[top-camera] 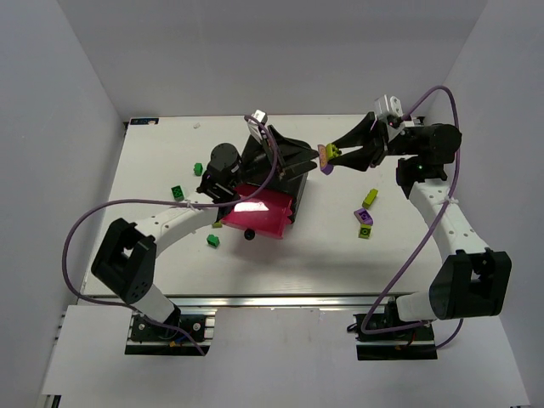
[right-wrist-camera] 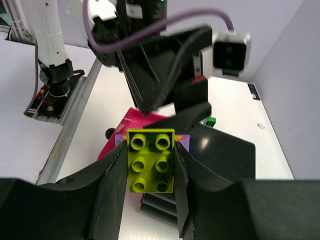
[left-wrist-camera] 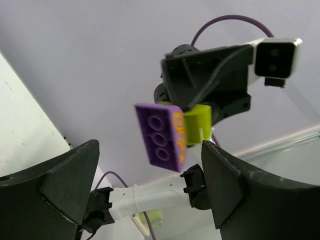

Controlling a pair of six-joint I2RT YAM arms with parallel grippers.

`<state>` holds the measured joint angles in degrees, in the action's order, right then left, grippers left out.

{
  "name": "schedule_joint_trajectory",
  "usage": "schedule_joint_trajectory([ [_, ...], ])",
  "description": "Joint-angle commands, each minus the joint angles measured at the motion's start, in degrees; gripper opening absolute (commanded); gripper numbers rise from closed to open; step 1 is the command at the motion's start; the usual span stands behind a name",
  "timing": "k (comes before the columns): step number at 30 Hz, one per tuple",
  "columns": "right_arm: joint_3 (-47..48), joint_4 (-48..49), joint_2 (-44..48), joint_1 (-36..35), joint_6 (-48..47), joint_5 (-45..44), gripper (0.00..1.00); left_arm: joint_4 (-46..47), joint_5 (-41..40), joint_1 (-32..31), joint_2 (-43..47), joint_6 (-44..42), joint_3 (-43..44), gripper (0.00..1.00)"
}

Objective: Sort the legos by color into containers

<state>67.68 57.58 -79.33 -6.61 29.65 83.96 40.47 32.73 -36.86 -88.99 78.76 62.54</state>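
Sorting under way: one stacked pair aloft, the other visible bricks loose on the surface.

Nearest the arm bases, a dark green lego [top-camera: 212, 241] lies just left of the pulled-out pink drawer [top-camera: 263, 212], black knob [top-camera: 249, 234] facing near; glare hides whether anything lies inside. Farther out, two more green legos [top-camera: 178, 192] sit on the left, with a purple-and-green pair [top-camera: 364, 217] and a yellow-green lego [top-camera: 371, 199] on the right, all unsorted. Left pincer [top-camera: 297, 158] is spread and empty above the black casing [right-wrist-camera: 220, 150]. Just beyond, right pincer [top-camera: 331, 155] is clenched on a yellow-green brick [right-wrist-camera: 150, 160] stacked on a purple brick [left-wrist-camera: 162, 137], off the surface and facing the left pincer. Early going, I judge: the loose bricks remain, and the held stack mixes colours, so probably needs splitting.
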Motion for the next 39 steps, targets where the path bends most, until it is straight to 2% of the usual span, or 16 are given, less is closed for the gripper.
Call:
schedule_joint_trajectory([
  [1,2.81,3.77,1.11,-0.68,1.73,-1.26,0.00,5.84,2.16,0.39,-1.44,3.50,2.67,0.92],
  [5,2.98,3.85,0.93,-1.65,1.55,-1.43,0.00,9.80,2.34,0.39,-3.29,7.27,2.85,0.89],
  [9,2.46,3.77,0.58,-2.09,0.68,-1.70,0.00,16.55,2.86,0.39,-5.92,11.40,3.29,0.78],
  [18,3.51,3.68,-1.18,-2.62,-0.38,-2.49,0.00,28.52,5.67,0.39,-10.06,20.72,4.08,0.64],
  [22,3.86,3.50,-1.53,-2.71,-0.82,-2.66,0.00,32.65,6.90,-0.13,-11.73,24.50,4.34,0.47],
  [23,3.95,3.33,-1.53,-2.62,-1.08,-2.66,0.00,34.05,7.26,-0.14,-12.34,25.03,4.52,0.38],
  [28,3.78,2.45,-1.62,-2.53,-2.14,-2.14,0.00,36.00,7.43,-0.14,-12.70,26.62,4.17,0.09],
  [29,3.78,2.10,-1.62,-2.27,-2.57,-2.05,0.00,35.82,7.78,-0.14,-12.52,26.62,4.17,0.00],
  [31,4.21,0.70,-1.88,-2.18,-3.19,-1.79,0.00,35.73,8.14,0.47,-11.74,26.71,3.03,0.00],
  [39,6.15,-1.77,-3.02,-0.16,-4.16,-0.12,0.00,34.51,8.57,12.06,-1.99,26.09,-10.15,0.00],
])
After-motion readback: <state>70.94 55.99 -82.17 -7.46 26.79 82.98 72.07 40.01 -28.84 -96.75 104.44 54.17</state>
